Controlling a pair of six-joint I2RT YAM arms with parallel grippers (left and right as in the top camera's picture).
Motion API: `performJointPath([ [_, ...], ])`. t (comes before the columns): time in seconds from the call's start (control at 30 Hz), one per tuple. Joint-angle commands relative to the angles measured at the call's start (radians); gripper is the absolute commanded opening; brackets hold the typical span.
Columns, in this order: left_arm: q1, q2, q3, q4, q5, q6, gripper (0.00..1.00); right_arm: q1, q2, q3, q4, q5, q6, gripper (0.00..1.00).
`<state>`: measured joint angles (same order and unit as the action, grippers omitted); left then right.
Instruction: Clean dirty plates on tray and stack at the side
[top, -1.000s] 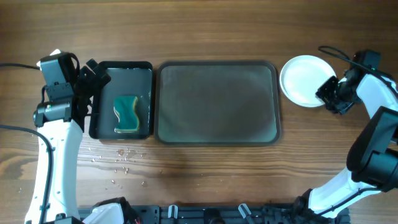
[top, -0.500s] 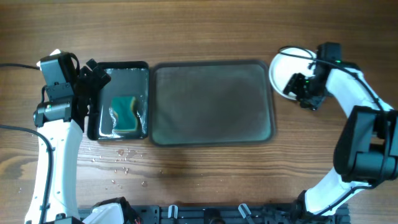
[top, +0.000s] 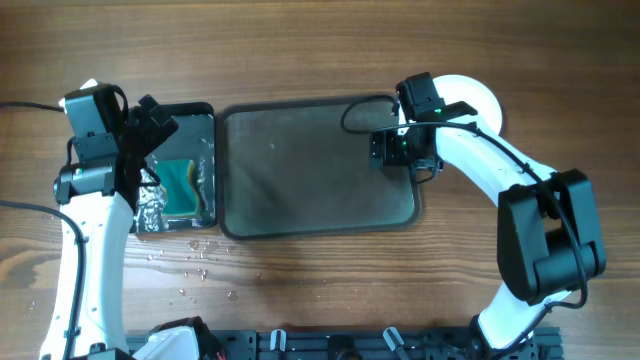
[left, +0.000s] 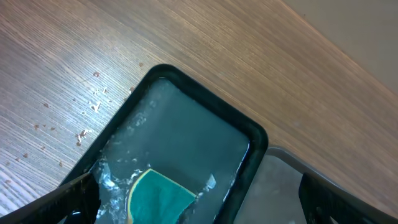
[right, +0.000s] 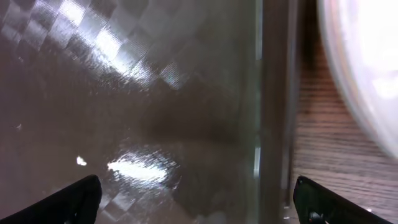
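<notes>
Plates (top: 482, 98) clearer overhead, rim only R wrist; L end effector (left: 211, 199), R end effector (right: 202, 202) spread wide, empty.

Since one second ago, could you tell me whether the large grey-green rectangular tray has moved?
Yes. The tray slid left, judged against the water droplets on the wooden table.

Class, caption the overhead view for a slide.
Open right gripper above the right end of the tray, white plate beside it; open left gripper over the small black tray holding a sponge.
</notes>
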<state>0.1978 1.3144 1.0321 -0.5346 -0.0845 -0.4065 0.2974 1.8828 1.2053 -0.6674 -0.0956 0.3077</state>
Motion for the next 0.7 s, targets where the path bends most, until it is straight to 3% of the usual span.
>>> performJointPath([
  [0.0,0.003,-0.018,0.01,0.002,0.001,-0.014,1.0,-0.026,-0.015,-0.001,0.001,0.055,-0.02,1.0],
  [0.37,0.003,-0.018,0.01,0.002,0.001,-0.014,1.0,-0.161,-0.029,0.058,-0.06,-0.152,-0.153,0.98],
  [0.67,0.003,-0.018,0.01,0.002,0.001,-0.014,1.0,-0.2,-0.048,0.063,-0.062,-0.123,-0.179,0.93],
])
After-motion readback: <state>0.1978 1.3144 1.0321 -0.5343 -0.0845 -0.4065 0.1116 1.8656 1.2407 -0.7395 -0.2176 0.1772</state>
